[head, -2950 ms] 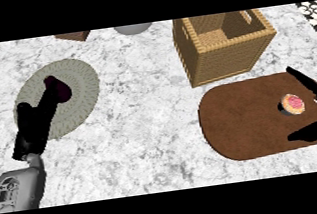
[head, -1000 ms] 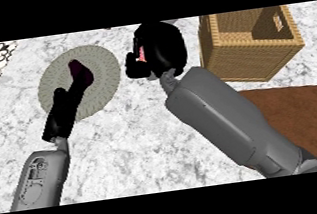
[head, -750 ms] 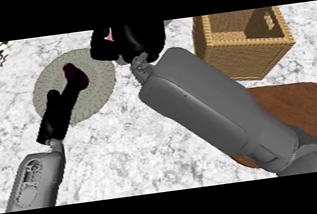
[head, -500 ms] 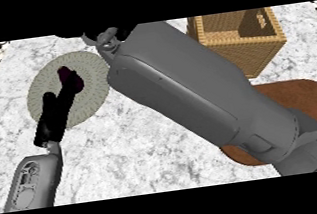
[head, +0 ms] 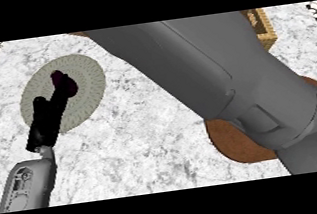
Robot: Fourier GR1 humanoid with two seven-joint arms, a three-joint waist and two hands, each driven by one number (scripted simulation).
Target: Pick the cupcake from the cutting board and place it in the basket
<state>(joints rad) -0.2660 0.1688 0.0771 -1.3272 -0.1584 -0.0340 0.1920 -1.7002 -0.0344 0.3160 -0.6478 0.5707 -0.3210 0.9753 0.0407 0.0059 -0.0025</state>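
On the marble counter:
Right forearm: fills the view's centre and right, running up past the top edge; its hand is out of view.
Left hand: fingers straight, relaxed, lying over the grey plate.
Plate contents: dark purple item by the fingertips.
Cutting board: brown, mostly hidden under the forearm.
Basket: only a corner shows at upper right.
Cupcake: not visible; location cannot be told.

The cupcake shows nowhere; the big grey right forearm crosses the view and its hand lies beyond the top edge. Of the brown cutting board only a rounded edge peeks out beneath that forearm, at lower right. A sliver of the woven tan basket shows at the forearm's far side, upper right.
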